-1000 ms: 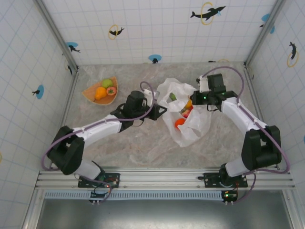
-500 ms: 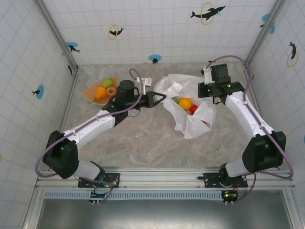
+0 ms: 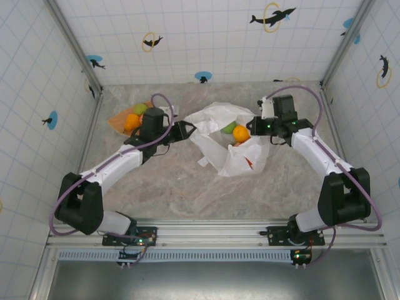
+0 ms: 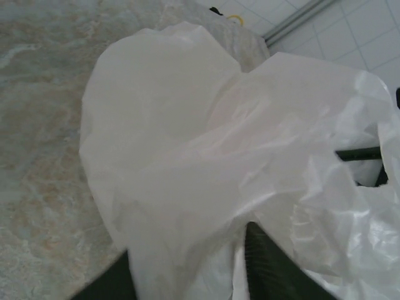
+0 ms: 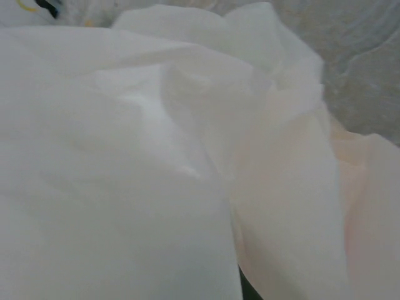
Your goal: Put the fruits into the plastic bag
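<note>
The translucent white plastic bag (image 3: 240,159) lies mid-table with its mouth stretched wide between both arms. An orange fruit (image 3: 241,134) and a green fruit (image 3: 229,128) show in the mouth, and a red shape (image 3: 249,162) shows through the film. My left gripper (image 3: 182,130) is opening at the bag's left rim. My right gripper (image 3: 255,125) is shut on the right rim. In the left wrist view, bag film (image 4: 187,156) is bunched between the dark fingers (image 4: 269,269). Film (image 5: 156,156) covers the right wrist view. An orange fruit (image 3: 131,120) and a green fruit (image 3: 140,109) lie in the tray.
The orange-tan wedge tray (image 3: 117,119) sits at the back left, partly hidden by my left wrist. Tiled walls enclose the marble table (image 3: 187,187) on three sides. A loose bag handle (image 3: 204,162) trails onto the table in front.
My left gripper has drawn the bag's left rim leftward toward the tray, widening the mouth. The bag and the fruits in it have shifted left. The right gripper has followed slightly left.
</note>
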Motion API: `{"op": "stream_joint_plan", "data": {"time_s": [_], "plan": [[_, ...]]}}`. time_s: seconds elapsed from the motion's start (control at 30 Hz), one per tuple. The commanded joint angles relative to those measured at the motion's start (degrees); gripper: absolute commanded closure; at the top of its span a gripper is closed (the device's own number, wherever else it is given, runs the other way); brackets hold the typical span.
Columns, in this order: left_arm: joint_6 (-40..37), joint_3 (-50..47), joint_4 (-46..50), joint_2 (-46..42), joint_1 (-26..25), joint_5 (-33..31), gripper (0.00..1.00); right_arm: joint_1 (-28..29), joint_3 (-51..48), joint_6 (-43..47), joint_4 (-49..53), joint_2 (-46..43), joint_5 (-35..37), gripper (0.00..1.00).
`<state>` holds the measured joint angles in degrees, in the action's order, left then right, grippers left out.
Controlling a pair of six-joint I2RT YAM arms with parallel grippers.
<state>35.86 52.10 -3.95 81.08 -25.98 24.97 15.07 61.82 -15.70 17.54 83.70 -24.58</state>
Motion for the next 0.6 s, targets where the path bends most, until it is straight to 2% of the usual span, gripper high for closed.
{"op": "stream_joint_plan", "data": {"time_s": [0.0,0.17,0.3,0.4,0.57], "plan": [[-2.8,-0.6,2.6,-2.2,0.6,-1.5,0.49,0.7,-1.6,-5.8,-8.8,0.7,-5.1,1.00],[-6.5,-2.5,4.9,-6.8,0.8,-1.7,0.28,2.0,-1.1,-7.9,-11.2,2.3,-5.5,1.00],[-9.4,-3.6,8.1,-10.9,1.0,-2.4,0.16,2.7,0.3,-8.7,-11.9,3.9,-6.0,1.00],[-10.9,-3.7,10.2,-13.4,4.3,-2.1,0.11,3.1,1.0,-9.0,-12.5,4.9,-6.3,1.00],[-10.8,-3.2,11.8,-16.2,9.9,2.8,0.08,3.1,2.0,-9.1,-12.8,6.1,-7.0,1.00]]}}
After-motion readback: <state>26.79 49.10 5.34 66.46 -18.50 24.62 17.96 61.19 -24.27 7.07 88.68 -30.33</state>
